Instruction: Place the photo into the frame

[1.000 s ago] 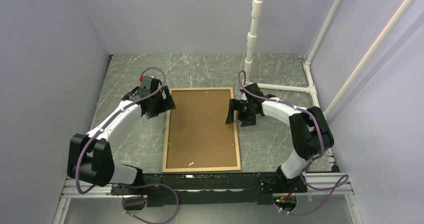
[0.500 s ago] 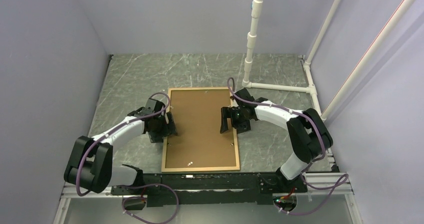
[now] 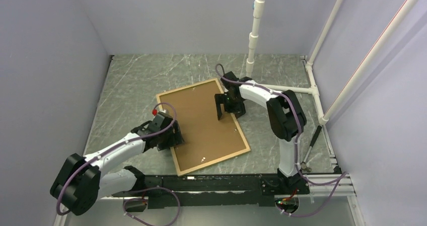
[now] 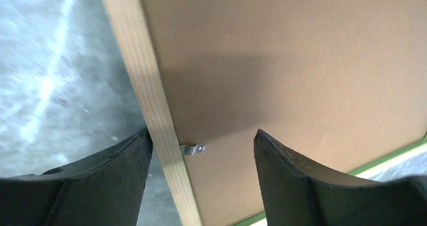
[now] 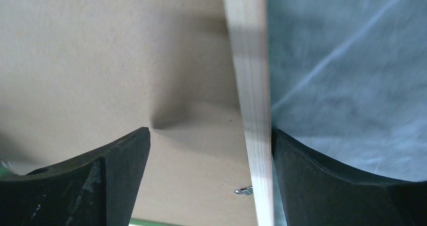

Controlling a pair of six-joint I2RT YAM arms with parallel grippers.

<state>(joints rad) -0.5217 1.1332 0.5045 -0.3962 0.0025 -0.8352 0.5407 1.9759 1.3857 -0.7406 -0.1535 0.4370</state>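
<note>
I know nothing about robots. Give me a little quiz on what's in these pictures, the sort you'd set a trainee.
1. True or false: the left gripper and the right gripper are both shut.
2. What fills the frame as it lies on the table? A) glass B) a brown board C) a white sheet
3. Fill in: each gripper straddles one wooden ____ of the frame.

Key: 1 false, both are open. 2 B. 3 rail.
</note>
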